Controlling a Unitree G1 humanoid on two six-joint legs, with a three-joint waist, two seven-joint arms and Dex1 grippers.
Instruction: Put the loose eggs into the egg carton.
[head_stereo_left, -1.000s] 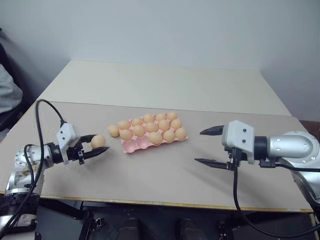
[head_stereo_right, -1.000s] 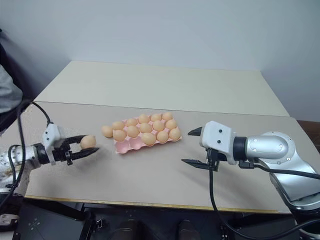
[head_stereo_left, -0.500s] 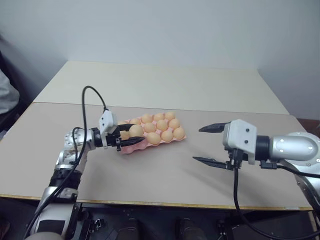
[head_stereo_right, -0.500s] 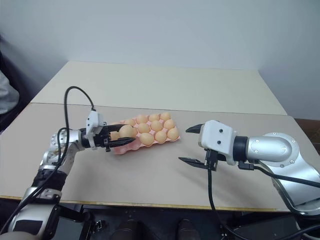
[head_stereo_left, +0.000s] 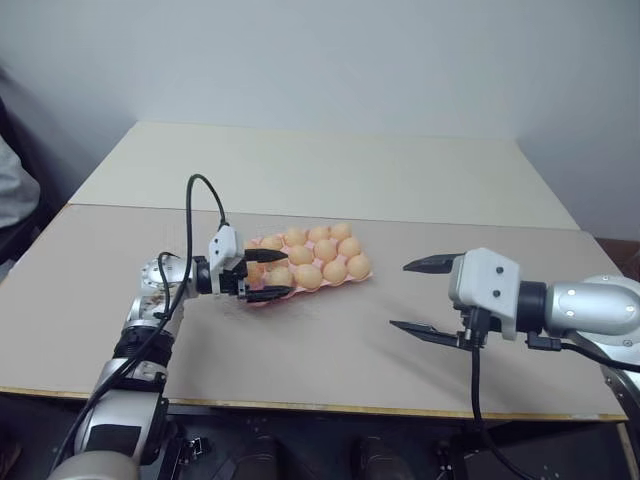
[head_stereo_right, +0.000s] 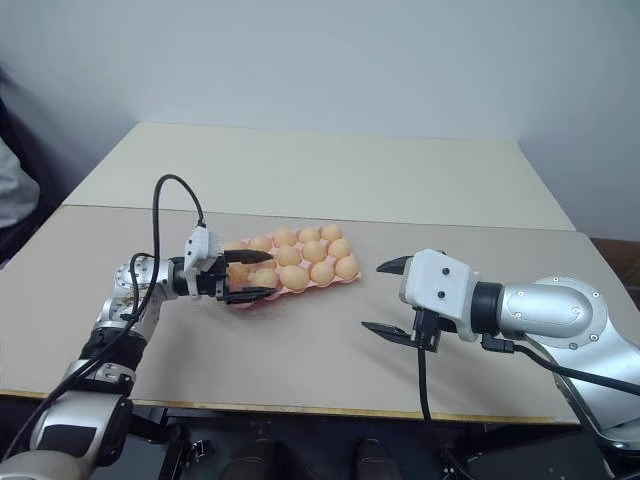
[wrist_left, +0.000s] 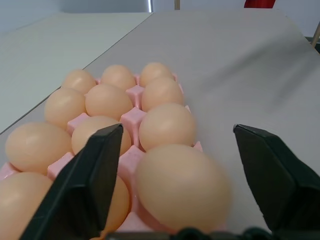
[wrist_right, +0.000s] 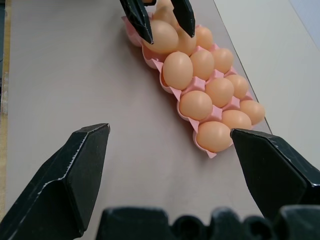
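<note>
The left gripper (head_stereo_left: 264, 279) reaches level over the near left corner of the egg carton (head_stereo_left: 262, 296), its fingers spread apart on either side of one egg (wrist_left: 182, 186) that sits in the near row's second cup from the left, no longer pinched. The carton, a pink tray, lies on a beige table (head_stereo_left: 330, 370) and its visible cups hold eggs (wrist_right: 207, 90) in neat rows. The right gripper (head_stereo_left: 427, 297) hovers over bare table to the carton's right, well apart from it, fingers wide and empty. A second, paler tabletop (head_stereo_left: 320, 170) extends beyond the carton toward a plain grey wall (head_stereo_left: 330, 60).
</note>
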